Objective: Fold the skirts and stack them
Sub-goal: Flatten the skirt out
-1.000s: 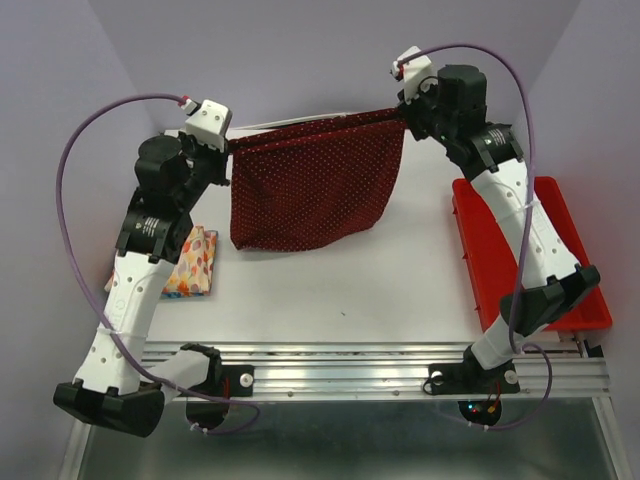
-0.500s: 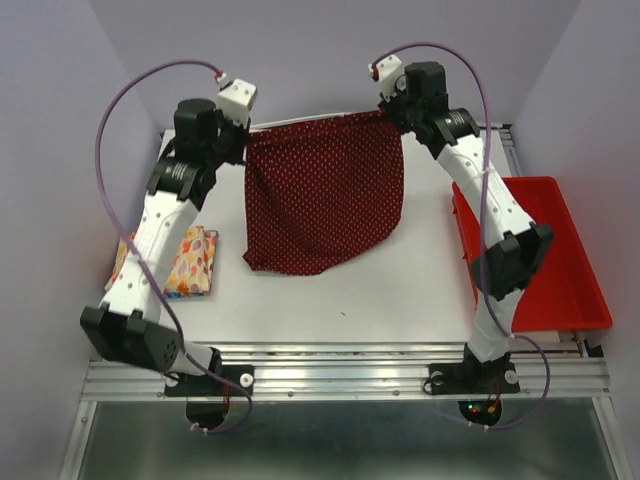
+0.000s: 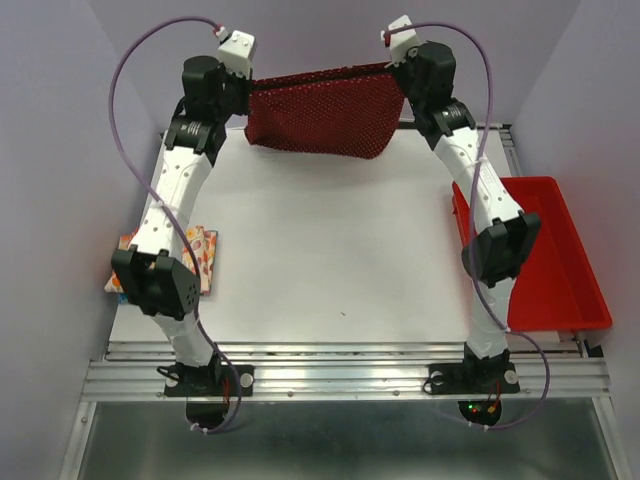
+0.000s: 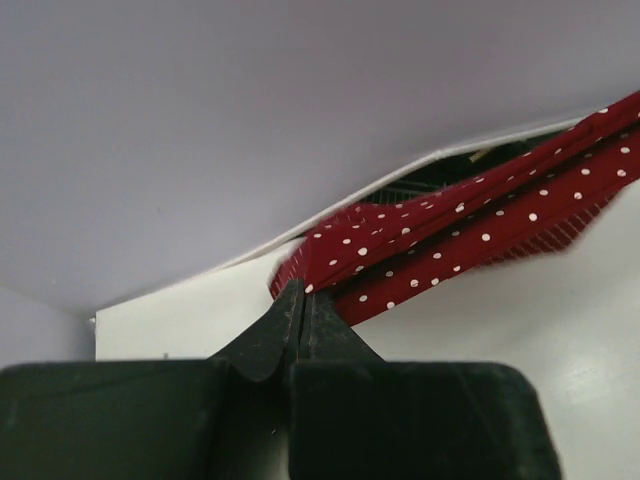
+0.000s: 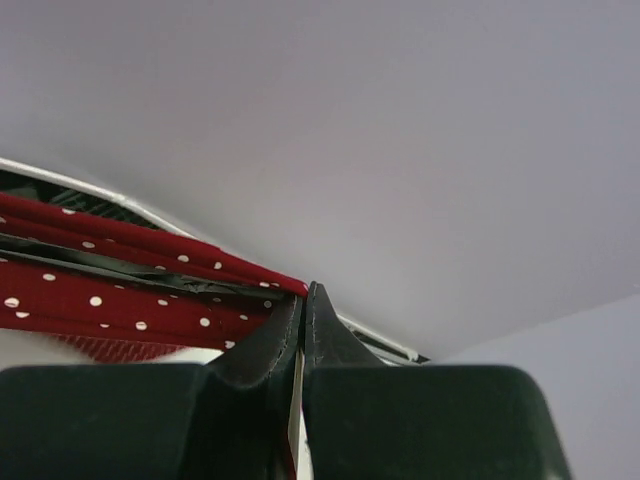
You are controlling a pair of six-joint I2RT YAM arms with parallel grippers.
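The dark red skirt with white dots (image 3: 325, 112) hangs stretched between my two grippers at the far edge of the table. My left gripper (image 3: 248, 88) is shut on its left corner; the cloth (image 4: 450, 235) runs off to the right from the pinched fingertips (image 4: 300, 292). My right gripper (image 3: 400, 75) is shut on its right corner; the cloth (image 5: 110, 270) runs off to the left from the fingertips (image 5: 305, 295). A folded skirt with orange flowers (image 3: 200, 262) lies at the table's left edge, partly hidden by my left arm, with a strip of multicoloured cloth (image 3: 126, 240) under it.
A red tray (image 3: 560, 270) stands at the right edge of the white table (image 3: 330, 250). The purple back wall is close behind both grippers.
Both arms have stretched further back, carrying the dark red skirt to the far edge of the table. The skirt now hangs shorter in view.
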